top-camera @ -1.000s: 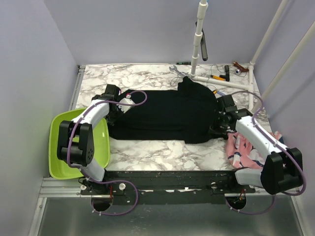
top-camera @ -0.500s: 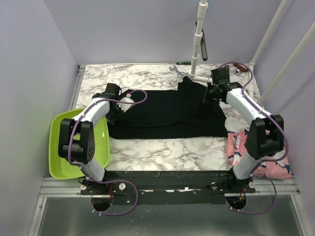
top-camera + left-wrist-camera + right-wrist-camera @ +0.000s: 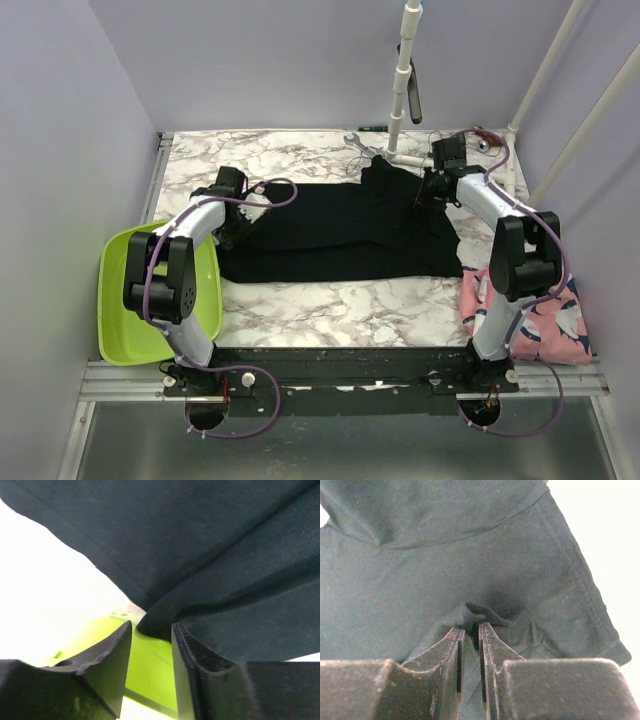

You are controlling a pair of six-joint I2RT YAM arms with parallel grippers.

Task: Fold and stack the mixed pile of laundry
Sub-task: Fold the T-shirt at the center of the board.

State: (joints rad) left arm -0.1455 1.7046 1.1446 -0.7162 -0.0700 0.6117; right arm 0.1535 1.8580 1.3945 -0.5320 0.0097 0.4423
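Observation:
The large black garment (image 3: pixel 340 230) lies spread across the middle of the table. My left gripper (image 3: pixel 236 212) is at its left edge, and in the left wrist view the gripper (image 3: pixel 151 627) is open with a fold of the black cloth (image 3: pixel 210 555) at its tips. My right gripper (image 3: pixel 426 190) is at the garment's far right corner. In the right wrist view the gripper (image 3: pixel 471 627) is slightly open around a bunch of black cloth (image 3: pixel 445 565). The pink shark-print garment (image 3: pixel 535 325) lies crumpled at the near right edge. The striped garment is not visible.
A lime green basin (image 3: pixel 125 300) sits at the near left, partly under the left arm, and shows below the left jaws (image 3: pixel 150 665). A white pipe stand (image 3: pixel 400 90), a wrench (image 3: pixel 360 145) and small tools (image 3: pixel 455 155) lie along the far edge.
My right gripper has moved from the garment's near right side to its far right corner, drawing the cloth flatter there. The left gripper has barely moved.

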